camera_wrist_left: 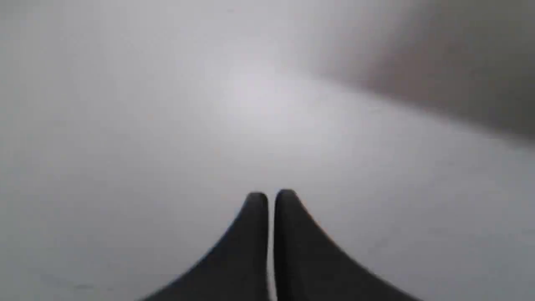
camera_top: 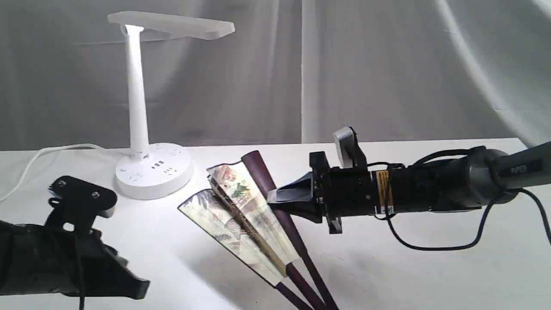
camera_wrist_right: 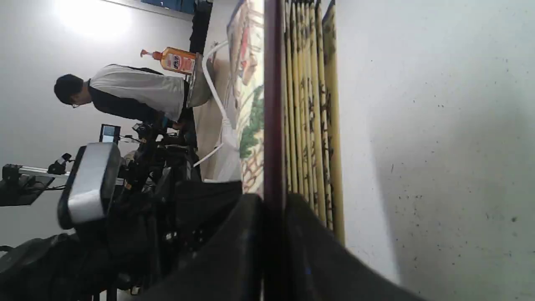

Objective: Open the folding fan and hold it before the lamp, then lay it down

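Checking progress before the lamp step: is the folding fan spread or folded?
Partly spread: the folding fan shows a narrow wedge of painted leaf, its pleats mostly bunched, with the right gripper pinching one outer maroon rib.

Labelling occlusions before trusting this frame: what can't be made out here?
- Exterior view: the folding fan has its pivot end cut off by the bottom edge.
- Exterior view: the cord of the lamp runs off the left edge; plug unseen.
- Left wrist view: only blur beyond the shut left hand; no fan, no lamp.
- Right wrist view: fingers of the right hand cover the gripped maroon rib; pleats are edge-on, painting mostly unreadable.
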Motion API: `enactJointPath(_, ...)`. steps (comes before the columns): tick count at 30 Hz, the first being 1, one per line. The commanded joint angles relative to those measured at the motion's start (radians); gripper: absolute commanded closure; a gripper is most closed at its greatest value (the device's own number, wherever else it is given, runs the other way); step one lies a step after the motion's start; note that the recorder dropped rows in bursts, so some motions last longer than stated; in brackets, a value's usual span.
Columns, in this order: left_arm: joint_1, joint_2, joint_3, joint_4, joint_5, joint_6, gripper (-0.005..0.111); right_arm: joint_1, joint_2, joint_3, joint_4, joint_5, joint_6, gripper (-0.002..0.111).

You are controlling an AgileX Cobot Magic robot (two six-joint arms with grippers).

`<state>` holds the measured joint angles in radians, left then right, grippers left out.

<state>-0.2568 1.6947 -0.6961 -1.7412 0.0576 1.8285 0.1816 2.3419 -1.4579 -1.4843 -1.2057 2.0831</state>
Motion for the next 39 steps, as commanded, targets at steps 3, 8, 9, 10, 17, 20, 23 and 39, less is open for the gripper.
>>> enactJointPath(3, -0.003, -0.009, 0.001, 0.073, 0.25, -0.353, 0.107, -0.006, -0.014, 0.006, 0.023, -0.015, -0.012, 0.108)
enactJointPath(8, -0.003, -0.009, -0.086, 0.701, 0.632, -0.914, 0.107, -0.006, -0.014, 0.006, 0.026, -0.015, -0.012, 0.108)
enactJointPath(9, -0.003, -0.009, -0.111, 0.793, 0.672, -1.019, 0.107, -0.006, -0.014, 0.006, 0.026, -0.015, -0.012, 0.108)
enactJointPath(10, -0.003, -0.009, -0.141, 0.955, 0.725, -1.199, 0.107, -0.006, -0.014, 0.006, 0.028, -0.015, -0.012, 0.108)
enactJointPath(17, -0.003, -0.009, -0.167, 1.976, 0.568, -2.159, 0.107, -0.006, -0.014, 0.006, 0.03, -0.015, -0.012, 0.108)
enactJointPath(20, -0.003, -0.009, -0.121, 2.205, 0.377, -2.361, 0.107, -0.004, -0.014, 0.006, 0.03, -0.015, -0.012, 0.108)
enactJointPath(23, -0.003, -0.009, -0.054, 2.319, 0.122, -2.461, 0.107, -0.004, -0.014, 0.006, 0.03, -0.015, -0.014, 0.108)
enactJointPath(39, -0.028, 0.017, 0.172, 1.29, -0.966, -1.586, 0.107, -0.004, -0.014, 0.006, 0.026, -0.015, -0.037, 0.108)
